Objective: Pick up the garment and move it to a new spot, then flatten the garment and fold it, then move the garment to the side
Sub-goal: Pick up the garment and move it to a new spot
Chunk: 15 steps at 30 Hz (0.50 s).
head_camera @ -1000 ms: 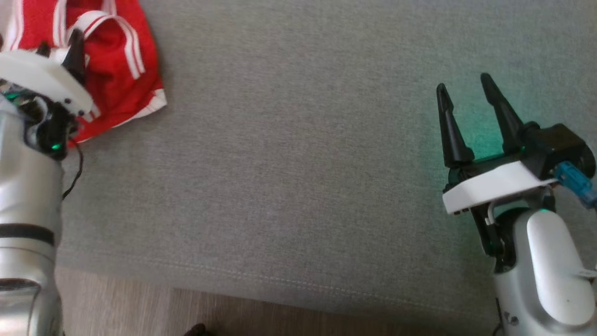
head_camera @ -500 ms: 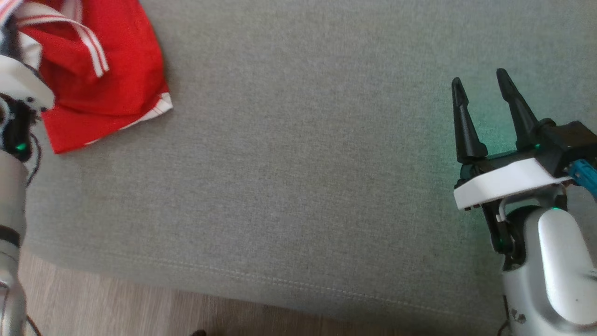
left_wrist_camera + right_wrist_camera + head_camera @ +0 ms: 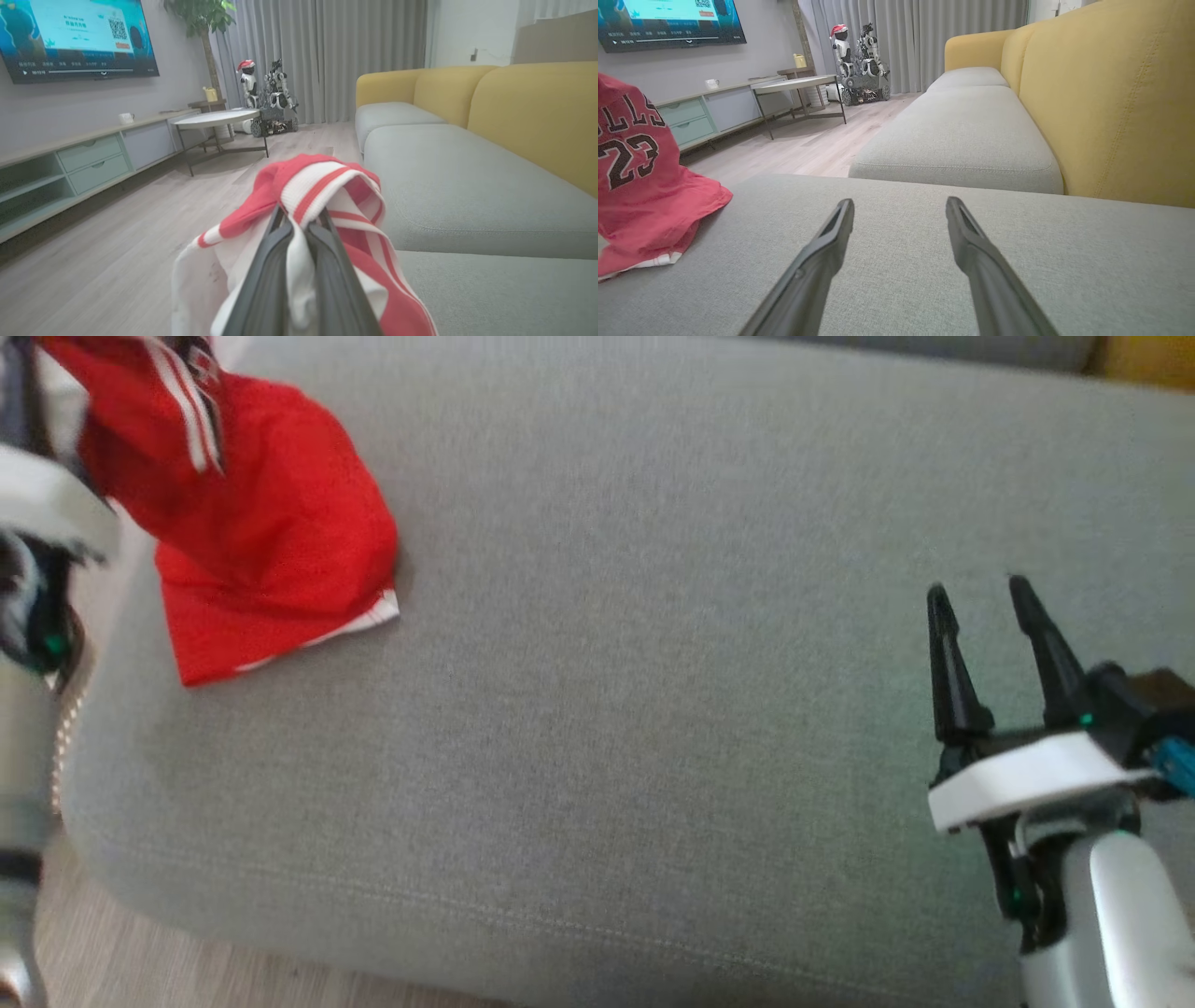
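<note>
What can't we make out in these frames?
- Head view: the top-left edge and motion blur hide where the jersey is gripped.
- Left wrist view: the shut left gripper covers the jersey's lower part.
- Right wrist view: the left edge cuts off the jersey's lettering.
- Left wrist view: the TV text is too small to read.

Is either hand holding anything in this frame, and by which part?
The left hand is shut on the red jersey, pinching its white-and-red striped trim; which opening that trim borders cannot be told. The right hand is open and empty.
</note>
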Available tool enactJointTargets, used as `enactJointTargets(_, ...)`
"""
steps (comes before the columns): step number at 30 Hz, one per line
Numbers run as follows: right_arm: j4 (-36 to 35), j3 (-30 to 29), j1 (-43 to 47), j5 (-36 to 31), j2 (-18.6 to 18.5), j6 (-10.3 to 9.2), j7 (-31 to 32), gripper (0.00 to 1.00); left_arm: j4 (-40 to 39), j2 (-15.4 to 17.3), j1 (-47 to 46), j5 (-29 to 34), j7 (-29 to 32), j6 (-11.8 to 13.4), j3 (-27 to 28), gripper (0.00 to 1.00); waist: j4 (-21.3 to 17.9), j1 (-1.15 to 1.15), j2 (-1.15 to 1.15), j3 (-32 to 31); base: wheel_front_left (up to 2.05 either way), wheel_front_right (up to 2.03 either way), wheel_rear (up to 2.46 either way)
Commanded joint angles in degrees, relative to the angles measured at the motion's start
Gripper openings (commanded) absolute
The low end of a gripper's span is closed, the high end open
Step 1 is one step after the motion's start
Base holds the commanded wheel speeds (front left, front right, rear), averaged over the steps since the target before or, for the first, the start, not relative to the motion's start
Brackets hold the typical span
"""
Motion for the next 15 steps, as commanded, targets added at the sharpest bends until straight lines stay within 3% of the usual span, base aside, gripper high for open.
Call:
enactJointTargets(1,-2.22,1.16,0.16,0.63,0.0,-0.04,-0.56,1.0,-4.36,3.93,0.86,0.41,-0.66,0.88,1.44,0.0,-0.82,0.0,0.0,-3.47,0.0,0.0,0.0)
enactJointTargets(7,-3.83,0.77,3.5,1.35,0.0,-0.04,-0.89,1.0,-18.95,4.82,10.84,0.12,2.57,3.86,1.21,0.0,-2.93,0.0,0.0,-6.65,0.0,0.0,0.0)
enactJointTargets(15,-5.88,1.02,5.77,2.06,0.0,-0.04,-0.04,1.0,-41.78,4.4,24.7,0.59,10.01,9.29,-1.3,0.0,-9.39,0.0,0.0,-8.26,0.0,0.0,0.0)
